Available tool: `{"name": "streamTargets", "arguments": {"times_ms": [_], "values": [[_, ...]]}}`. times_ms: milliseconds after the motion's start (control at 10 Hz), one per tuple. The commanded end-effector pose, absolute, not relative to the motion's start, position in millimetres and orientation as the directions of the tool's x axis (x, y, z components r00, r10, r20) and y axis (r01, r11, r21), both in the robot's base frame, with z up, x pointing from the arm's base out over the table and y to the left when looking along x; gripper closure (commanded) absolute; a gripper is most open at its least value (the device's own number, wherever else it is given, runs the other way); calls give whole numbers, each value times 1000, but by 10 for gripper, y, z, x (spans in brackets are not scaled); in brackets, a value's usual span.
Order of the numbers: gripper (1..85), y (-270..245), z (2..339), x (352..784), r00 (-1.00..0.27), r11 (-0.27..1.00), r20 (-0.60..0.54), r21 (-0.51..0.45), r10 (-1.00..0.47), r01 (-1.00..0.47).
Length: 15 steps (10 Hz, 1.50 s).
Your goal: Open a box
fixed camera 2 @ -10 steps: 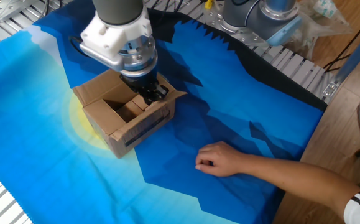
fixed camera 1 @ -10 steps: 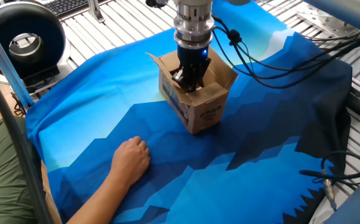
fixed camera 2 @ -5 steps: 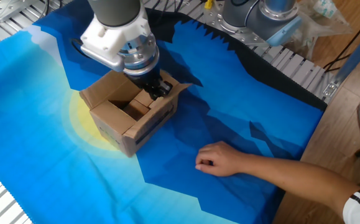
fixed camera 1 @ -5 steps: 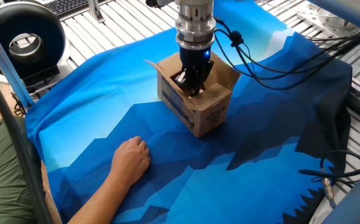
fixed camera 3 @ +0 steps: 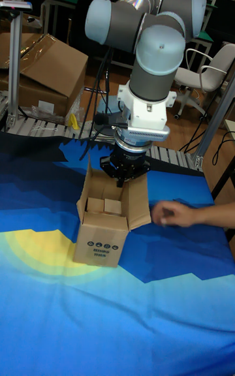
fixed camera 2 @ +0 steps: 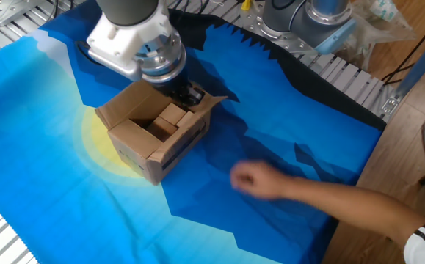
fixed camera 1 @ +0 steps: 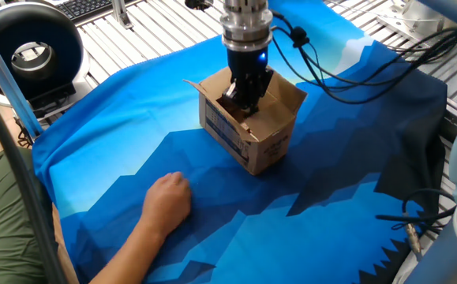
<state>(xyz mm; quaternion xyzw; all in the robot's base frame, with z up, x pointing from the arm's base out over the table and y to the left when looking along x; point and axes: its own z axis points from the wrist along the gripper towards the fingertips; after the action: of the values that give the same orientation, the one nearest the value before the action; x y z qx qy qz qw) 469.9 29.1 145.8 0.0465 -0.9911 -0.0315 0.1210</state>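
The box (fixed camera 1: 252, 134) is a small brown carton standing on the blue cloth, its top flaps spread and its inside showing. It also appears as the box (fixed camera 2: 153, 139) and the box (fixed camera 3: 101, 229), with a printed label on the near side. My gripper (fixed camera 1: 241, 101) points straight down at the box's far rim; its fingers are close together and seem pinched on the edge of a flap (fixed camera 2: 201, 106). The gripper (fixed camera 2: 186, 95) sits at the right-hand flap, and the gripper (fixed camera 3: 124, 179) hangs just over the rear of the opening.
A person's hand (fixed camera 1: 169, 201) rests on the cloth in front of the box; the hand (fixed camera 2: 260, 180) looks blurred. Black cables (fixed camera 1: 346, 75) trail from the wrist. A round black device (fixed camera 1: 27, 51) stands far left. A large carton (fixed camera 3: 46, 76) sits behind the table.
The box has slid a little across the cloth along with the gripper, and the gripper has shifted toward the flap's edge. The person's hand has started moving and is blurred.
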Motion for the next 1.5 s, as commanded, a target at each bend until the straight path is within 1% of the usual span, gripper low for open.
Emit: {"name": "streamTargets", "arguments": {"times_ms": [0, 300, 400, 600, 900, 1100, 1200, 1400], "values": [[843, 303, 1660, 4553, -959, 995, 271, 76, -86, -68], [843, 259, 1753, 4346, -946, 996, 313, 68, -79, -61], [843, 258, 1738, 4293, -946, 996, 315, 72, -79, -59], [843, 318, 1625, 4234, -950, 995, 303, 86, -72, -48], [843, 381, 1360, 4195, -964, 993, 257, 105, -74, -49], [843, 421, 1253, 4183, -969, 994, 240, 102, -65, -42], [843, 415, 1261, 4182, -968, 995, 242, 94, -62, -40], [843, 397, 1405, 4146, -963, 996, 264, 83, -60, -40]]}}
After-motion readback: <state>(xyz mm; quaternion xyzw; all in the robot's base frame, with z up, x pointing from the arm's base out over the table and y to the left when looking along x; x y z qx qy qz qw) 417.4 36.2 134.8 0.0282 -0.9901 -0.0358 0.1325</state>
